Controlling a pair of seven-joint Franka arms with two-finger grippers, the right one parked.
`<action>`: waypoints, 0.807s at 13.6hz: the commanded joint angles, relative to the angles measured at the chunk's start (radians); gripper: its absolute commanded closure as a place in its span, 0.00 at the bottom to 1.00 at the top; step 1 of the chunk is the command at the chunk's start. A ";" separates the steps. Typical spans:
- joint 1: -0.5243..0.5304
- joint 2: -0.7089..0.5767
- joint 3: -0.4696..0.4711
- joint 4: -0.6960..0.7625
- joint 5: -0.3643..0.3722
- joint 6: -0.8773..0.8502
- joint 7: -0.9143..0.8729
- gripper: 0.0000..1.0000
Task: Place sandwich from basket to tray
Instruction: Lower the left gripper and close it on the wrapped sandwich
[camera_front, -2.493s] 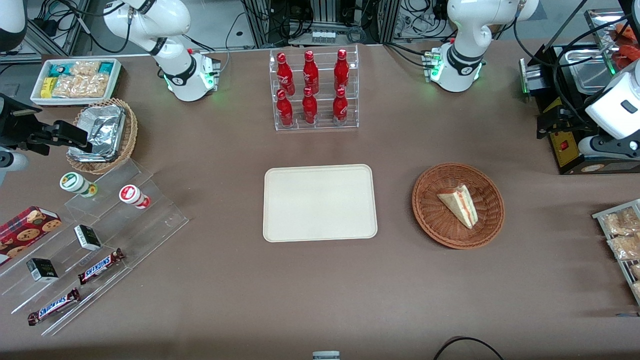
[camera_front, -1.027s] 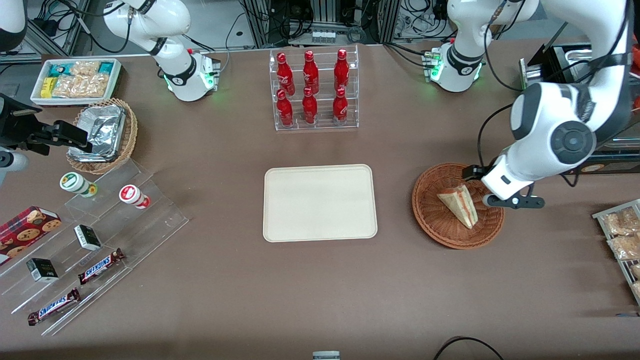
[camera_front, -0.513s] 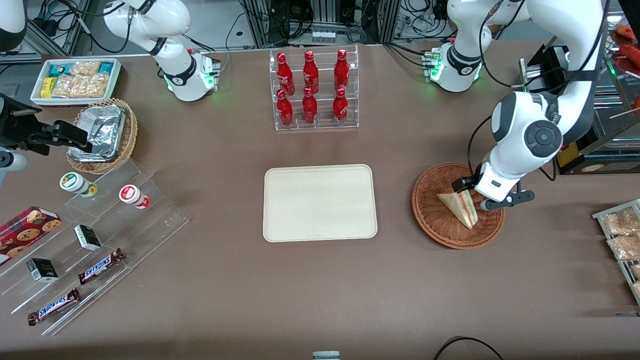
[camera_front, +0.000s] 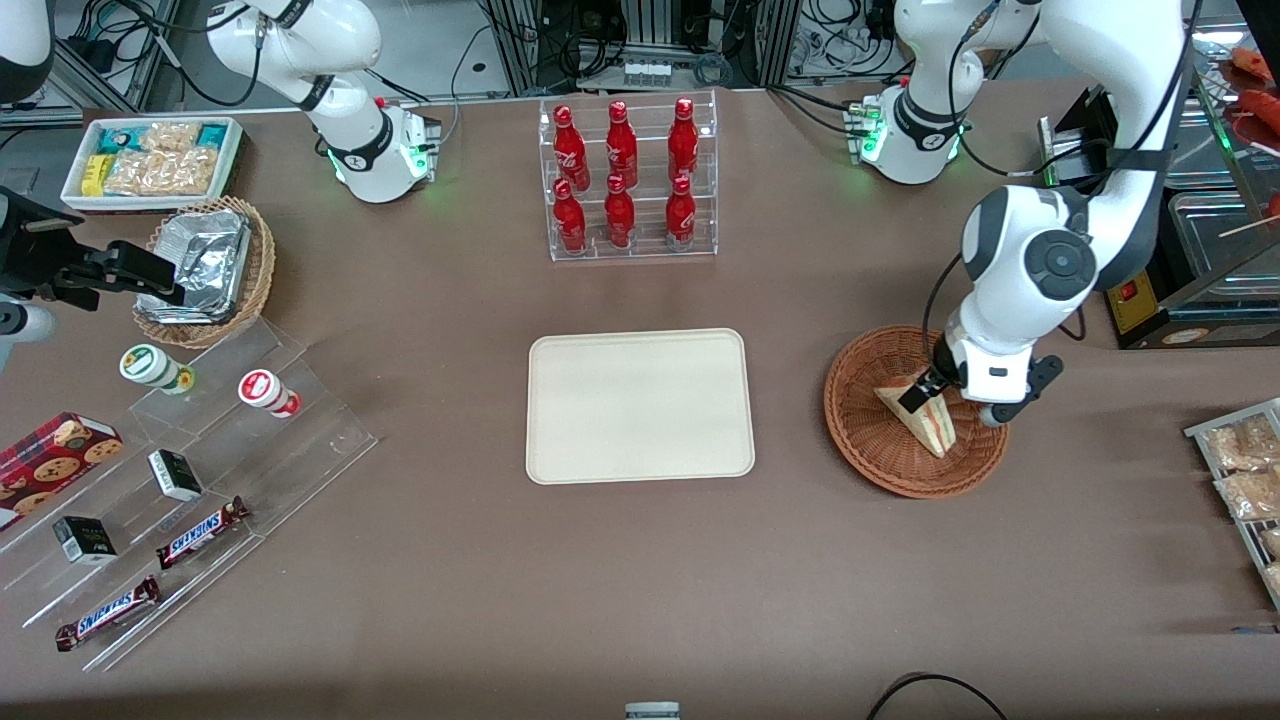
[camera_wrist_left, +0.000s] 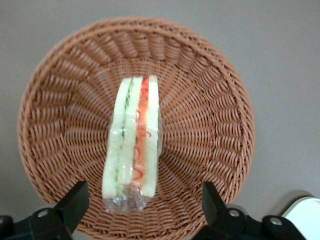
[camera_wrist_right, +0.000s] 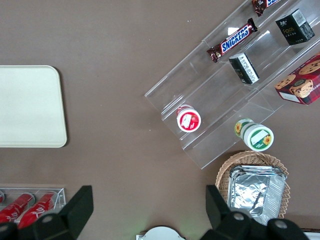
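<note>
Above the basket (camera_front: 880, 450), the hand (camera_front: 935, 385) is held with its fingers (camera_wrist_left: 75, 202) spread wide apart, one to each side of the sandwich (camera_wrist_left: 132, 142), with nothing gripped between them. Standing on its edge with the red and green filling turned upward, the sandwich is seen inside the basket, near its middle. Toward the parked arm's end of the counter (camera_front: 640, 580), well apart from the basket, the tray (camera_front: 640, 405) is laid flat.

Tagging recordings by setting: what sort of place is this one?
Likely a robotics lab staged as a snack counter: cola bottles in a clear rack, Snickers bars on acrylic steps, cable racks at the table's edge. The open gripper hovers over the sandwich.
</note>
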 joint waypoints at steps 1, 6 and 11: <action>-0.003 0.022 -0.001 -0.011 0.014 0.028 -0.026 0.00; -0.001 0.047 -0.001 -0.011 0.017 0.017 -0.020 0.00; 0.010 0.084 0.002 -0.006 0.017 0.018 -0.014 0.00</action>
